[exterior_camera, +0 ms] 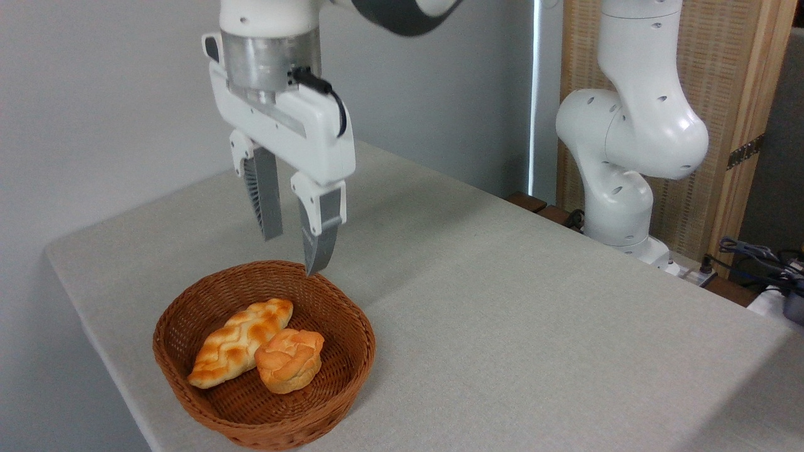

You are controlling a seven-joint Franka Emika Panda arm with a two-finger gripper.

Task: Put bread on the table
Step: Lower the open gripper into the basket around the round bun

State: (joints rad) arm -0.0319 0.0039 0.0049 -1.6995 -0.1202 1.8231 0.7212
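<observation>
The bread [289,360], a small round golden-orange bun with a lumpy top, lies inside the brown wicker basket [188,314] near the table's front left. It touches a longer braided loaf [241,341] on its left. The grey-beige table [515,301] stretches away to the right. My gripper [292,254] hangs open above the basket's far rim, fingers pointing down, with nothing between them. It is well above the bun and a little behind it.
The arm's white base [619,207] stands at the table's far right edge. Cables [760,257] lie beyond the right side. A wooden panel [722,94] rises behind the base. The table's left edge runs close to the basket.
</observation>
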